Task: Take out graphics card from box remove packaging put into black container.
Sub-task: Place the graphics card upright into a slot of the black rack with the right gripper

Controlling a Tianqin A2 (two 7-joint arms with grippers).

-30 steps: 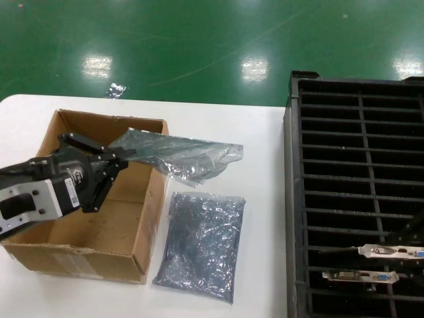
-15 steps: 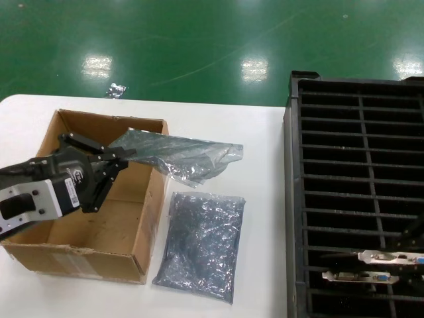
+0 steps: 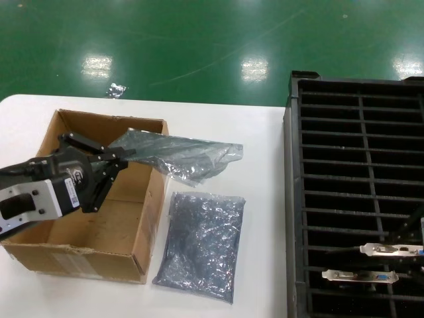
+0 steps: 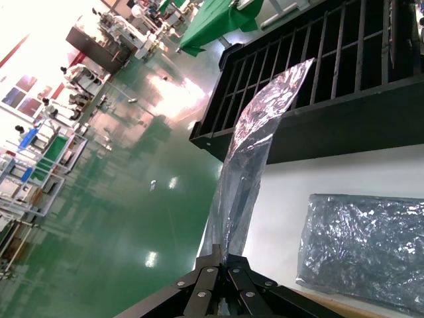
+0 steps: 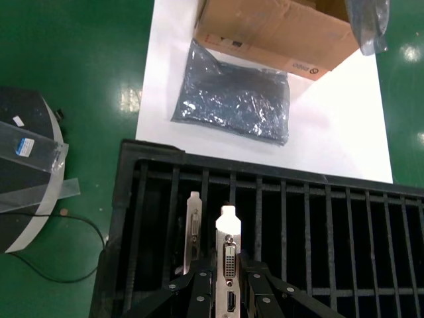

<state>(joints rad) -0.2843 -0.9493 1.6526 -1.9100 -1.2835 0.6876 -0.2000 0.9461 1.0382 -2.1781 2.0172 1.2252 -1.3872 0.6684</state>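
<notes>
**Both jaws clamped: bag on the left, card on the right**

The left gripper has its jaws pressed together on one end of the packaging, an empty translucent bag that stretches from the pinch out over the box's right wall toward the middle of the tabletop. The wrist view shows the same bag rising from the closed tips. The left arm reaches in from the tabletop's left edge, its gripper hanging over the open box, which sits at the tabletop's front left.

The right gripper has its jaws clamped on a graphics card, held bracket-up and lowered into a slot of the black container. A second card stands in the neighbouring slot, just beside it. In the head view both silver brackets show near the container's front right corner, the arm barely visible at the edge.

A second bag, still filled and dark, lies flat on the tabletop just beside the box's right wall.
</notes>
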